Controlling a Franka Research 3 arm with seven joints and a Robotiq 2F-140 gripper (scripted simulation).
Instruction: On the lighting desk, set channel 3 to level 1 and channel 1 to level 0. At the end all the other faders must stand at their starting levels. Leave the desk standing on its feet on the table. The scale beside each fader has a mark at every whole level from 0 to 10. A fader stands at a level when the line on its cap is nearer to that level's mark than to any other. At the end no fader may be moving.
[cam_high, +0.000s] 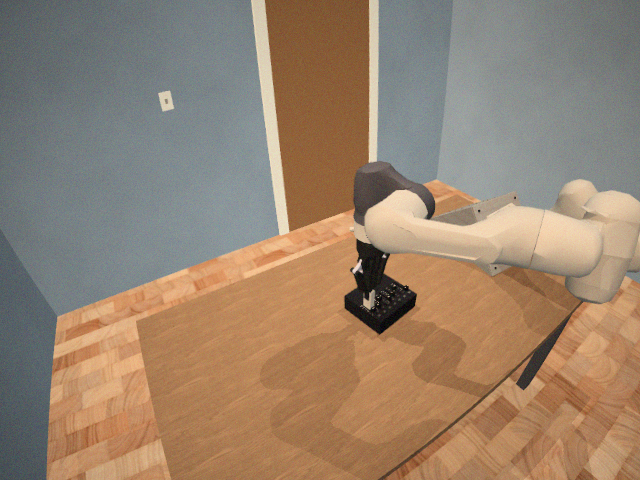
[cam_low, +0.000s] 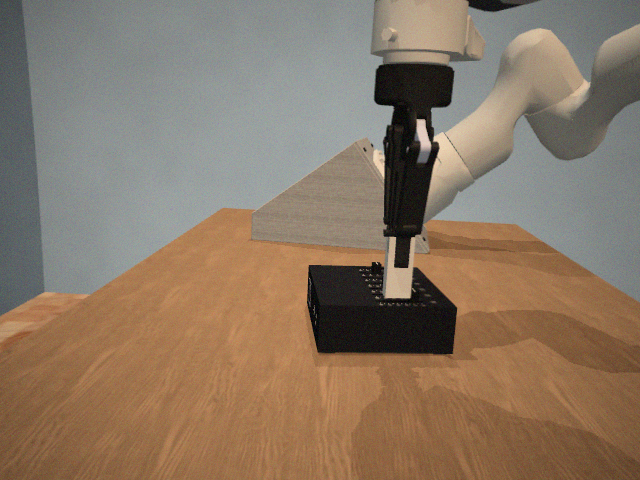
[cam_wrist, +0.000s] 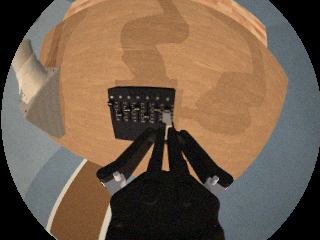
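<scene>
Mid-table sits the black lighting desk (cam_low: 379, 325), flat on the wood table (cam_low: 155, 361). Over it the arm (cam_high: 465, 232) reaches in from the right, wrist straight down, gripper (cam_low: 398, 294) pinched fully together on nothing, tips among the faders (cam_high: 388, 295). Fader levels are too small to read.

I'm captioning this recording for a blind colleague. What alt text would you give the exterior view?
A cream robot arm reaches straight down, its shut gripper with pale fingertips pressed together on the top panel of a small black lighting desk. The desk stands flat on a wooden table, with a grey wedge-shaped mount behind it against a blue wall.
</scene>
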